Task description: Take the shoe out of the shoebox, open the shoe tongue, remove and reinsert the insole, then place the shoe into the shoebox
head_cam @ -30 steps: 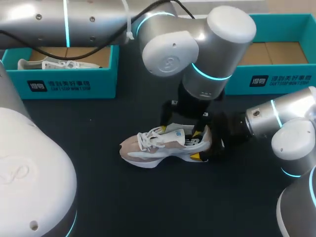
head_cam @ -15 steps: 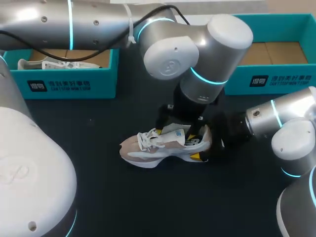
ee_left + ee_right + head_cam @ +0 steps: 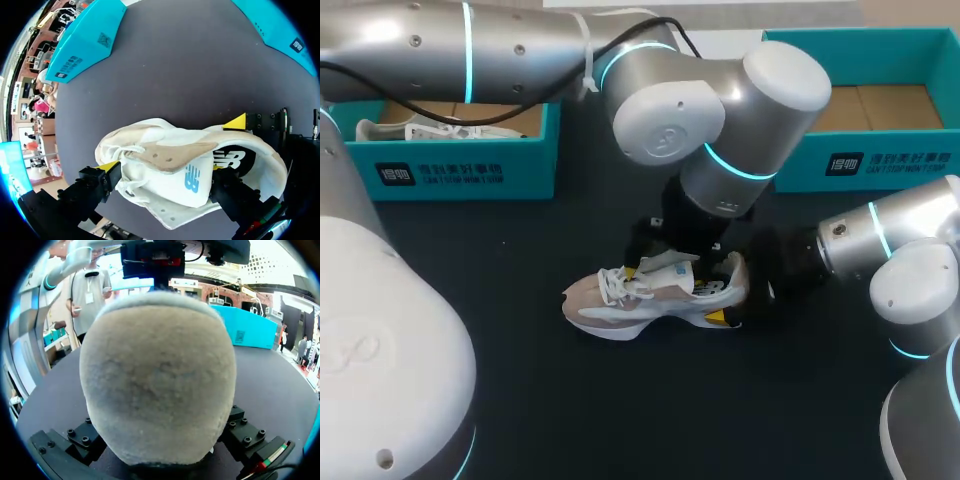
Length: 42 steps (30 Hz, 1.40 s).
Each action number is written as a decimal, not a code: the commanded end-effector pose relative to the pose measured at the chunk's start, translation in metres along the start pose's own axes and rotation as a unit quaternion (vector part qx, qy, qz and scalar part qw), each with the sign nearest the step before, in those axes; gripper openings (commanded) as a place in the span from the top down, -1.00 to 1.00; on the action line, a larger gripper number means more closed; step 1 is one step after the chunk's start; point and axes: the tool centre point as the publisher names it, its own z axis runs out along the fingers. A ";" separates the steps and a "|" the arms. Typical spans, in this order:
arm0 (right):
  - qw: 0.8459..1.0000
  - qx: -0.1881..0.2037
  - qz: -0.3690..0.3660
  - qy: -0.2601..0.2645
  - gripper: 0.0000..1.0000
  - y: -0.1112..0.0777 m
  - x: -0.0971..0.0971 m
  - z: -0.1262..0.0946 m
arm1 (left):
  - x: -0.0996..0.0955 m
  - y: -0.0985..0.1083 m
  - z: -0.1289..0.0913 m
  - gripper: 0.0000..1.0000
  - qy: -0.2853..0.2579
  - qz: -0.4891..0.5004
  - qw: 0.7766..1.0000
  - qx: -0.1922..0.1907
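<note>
Two holds suit your soft sneaker [image 3: 650, 295]: right gripper [image 3: 727, 291] clamps the heel [image 3: 157, 380]; left gripper [image 3: 161, 166], spread, should pinch its floppy tongue [image 3: 187, 184].

Pale shoe [image 3: 150, 145] on dark table [image 3: 175, 60] — white tongue [image 3: 185, 182] at left end effector [image 3: 161, 166]

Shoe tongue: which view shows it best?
Left wrist view: the shoe tongue lies broad and close, logo side up. Head view shows it small and partly hidden. Right wrist view shows only the shoe, heel-on, no tongue.
</note>
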 end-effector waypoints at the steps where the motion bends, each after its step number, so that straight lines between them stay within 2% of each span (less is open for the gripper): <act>1: 1.000 0.002 0.001 0.000 1.00 -0.001 -0.003 0.005 | -0.006 -0.002 0.004 -1.00 -0.004 -0.002 1.000 -0.006; 5: 1.000 0.002 0.001 0.000 1.00 -0.001 -0.003 0.005 | -0.017 -0.001 0.000 -1.00 -0.005 -0.005 1.000 -0.008; 6: 1.000 0.002 0.001 0.000 1.00 -0.001 -0.003 0.005 | -0.019 0.000 -0.002 -0.87 -0.005 -0.005 1.000 -0.007; 7: 1.000 0.002 0.001 0.000 1.00 -0.001 -0.003 0.005 | -0.022 0.001 -0.004 -0.61 -0.003 -0.006 1.000 -0.006; 8: 1.000 0.002 0.001 0.000 1.00 -0.001 -0.003 0.005 | -0.023 0.001 -0.006 -0.47 -0.001 -0.006 1.000 -0.006; 10: 1.000 0.002 0.001 0.000 1.00 -0.001 -0.003 0.005 | -0.027 0.004 -0.009 0.00 0.004 -0.006 1.000 -0.006; 12: 1.000 0.002 0.001 0.000 1.00 -0.001 -0.003 0.005 | -0.029 0.005 -0.012 0.11 0.008 -0.005 1.000 -0.008; 13: 1.000 0.002 0.001 0.000 1.00 -0.001 -0.003 0.005 | -0.030 0.006 -0.014 0.33 0.011 -0.005 1.000 -0.009; 14: 1.000 0.002 0.001 0.000 1.00 -0.001 -0.003 0.005 | -0.031 0.006 -0.015 0.45 0.012 -0.005 1.000 -0.009; 16: 1.000 0.002 0.001 0.000 1.00 -0.001 -0.003 0.005 | -0.034 0.006 -0.018 0.92 0.018 -0.004 1.000 -0.012; 17: 1.000 0.002 0.001 0.000 1.00 -0.001 -0.003 0.005 | -0.035 0.007 -0.020 1.00 0.022 -0.002 1.000 -0.014; 24: 1.000 0.002 0.001 0.000 1.00 -0.001 -0.003 0.005 | -0.046 0.007 -0.031 1.00 0.034 0.003 0.999 -0.018; 33: 1.000 0.002 0.001 0.000 1.00 -0.001 -0.003 0.005 | -0.074 0.008 -0.037 1.00 0.041 -0.003 0.999 -0.018; 36: 1.000 0.002 0.001 0.000 1.00 -0.001 -0.003 0.005 | -0.079 0.009 -0.031 1.00 0.027 -0.013 0.999 -0.011; 42: 1.000 0.002 0.001 0.000 1.00 -0.001 -0.003 0.005 | -0.093 0.010 -0.017 1.00 0.019 -0.032 0.999 -0.027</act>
